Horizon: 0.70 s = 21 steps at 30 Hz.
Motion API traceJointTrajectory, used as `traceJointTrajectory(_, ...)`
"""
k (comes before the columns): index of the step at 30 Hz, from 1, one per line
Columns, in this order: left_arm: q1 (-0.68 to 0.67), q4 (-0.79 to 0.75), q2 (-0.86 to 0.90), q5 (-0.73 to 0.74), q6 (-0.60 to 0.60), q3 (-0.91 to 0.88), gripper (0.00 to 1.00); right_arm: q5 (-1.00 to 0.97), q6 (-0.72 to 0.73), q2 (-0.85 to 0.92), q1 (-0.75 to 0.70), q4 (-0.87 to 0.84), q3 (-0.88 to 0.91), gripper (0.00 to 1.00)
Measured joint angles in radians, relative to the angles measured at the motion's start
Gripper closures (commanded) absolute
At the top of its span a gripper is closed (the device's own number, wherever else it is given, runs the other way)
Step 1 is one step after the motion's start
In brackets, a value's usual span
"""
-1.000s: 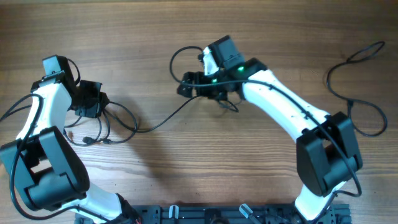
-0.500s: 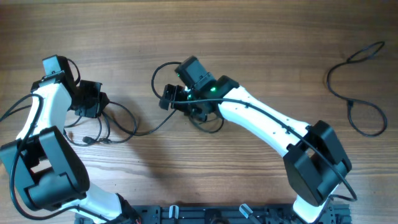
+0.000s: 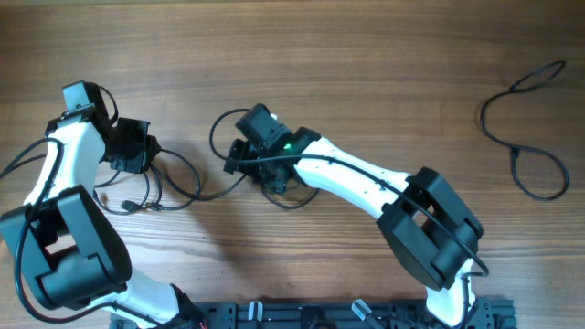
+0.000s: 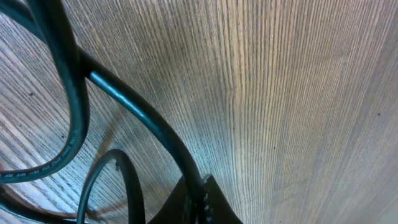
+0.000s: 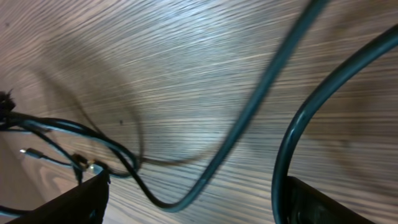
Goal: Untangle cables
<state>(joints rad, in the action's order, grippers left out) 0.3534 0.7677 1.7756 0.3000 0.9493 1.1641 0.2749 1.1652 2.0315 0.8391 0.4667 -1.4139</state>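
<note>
Several cables (image 3: 212, 190) tangle left of centre. Your left gripper (image 3: 144, 151) pinches one strand; your right gripper (image 3: 233, 160) hangs spread over a loop. Pull hard and loops may cinch tight.

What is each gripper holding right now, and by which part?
Left gripper pinches a cable mid-cord, not by a plug. Right gripper is open, holding nothing.

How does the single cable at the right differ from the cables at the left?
The single cable lies alone in open loops; the tangled cables cross one another. Nothing reaches the single cable; a strand of the tangled cables runs toward the right gripper. Both are thin and black.
</note>
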Motion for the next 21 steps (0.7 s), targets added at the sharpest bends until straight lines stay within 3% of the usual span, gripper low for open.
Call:
traceJointTrajectory(13, 0.0, 0.0, 0.0, 0.0, 0.0, 0.0, 0.94, -0.051, 0.016, 0.05, 0.013, -0.034, 0.0, 0.36)
traceJointTrajectory(18, 0.0, 0.0, 0.0, 0.0, 0.0, 0.0, 0.94, -0.072, 0.015, 0.05, 0.013, -0.035, 0.0, 0.52)
traceJointTrajectory(21, 0.0, 0.0, 0.0, 0.0, 0.0, 0.0, 0.93, -0.078, 0.018, 0.05, 0.013, -0.035, 0.0, 0.73)
